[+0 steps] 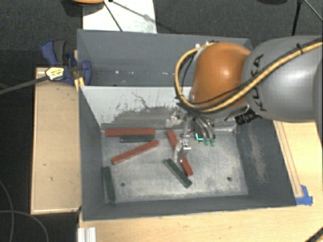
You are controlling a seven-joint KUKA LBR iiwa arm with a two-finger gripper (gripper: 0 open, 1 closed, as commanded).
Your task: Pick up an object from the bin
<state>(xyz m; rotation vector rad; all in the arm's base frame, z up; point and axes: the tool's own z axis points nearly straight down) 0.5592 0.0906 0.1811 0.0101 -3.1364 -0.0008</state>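
— Six sticks lie in the bin [262,158], I count: three red and three dark green. Do you agree?

— Yes. Near the back left, the long red [128,132] lies flat across, and the short green [136,139] lies just in front of it, touching it. The slanted red [135,152] is just in front of those two. The wall green [107,183] lies along the left wall, its back end close to the slanted red.

— And where is the gripper [182,150]?

— Low over the middle of the floor, right above the middle red [187,167]. This stick runs from the back toward the front right. The gripper covers its centre, so one end shows on each side. The front green [177,171] lies just beside its front end and seems to touch it.

— Is the gripper open or closed?

— I cannot tell; the orange cover [219,72] and the wrist hide too much. I also cannot say that it holds the stick.

— Is there any writing?

— On the grey arm [292,79] I read KUKA in black letters. A yellowish cable [177,79] runs along the arm and loops around the cover.
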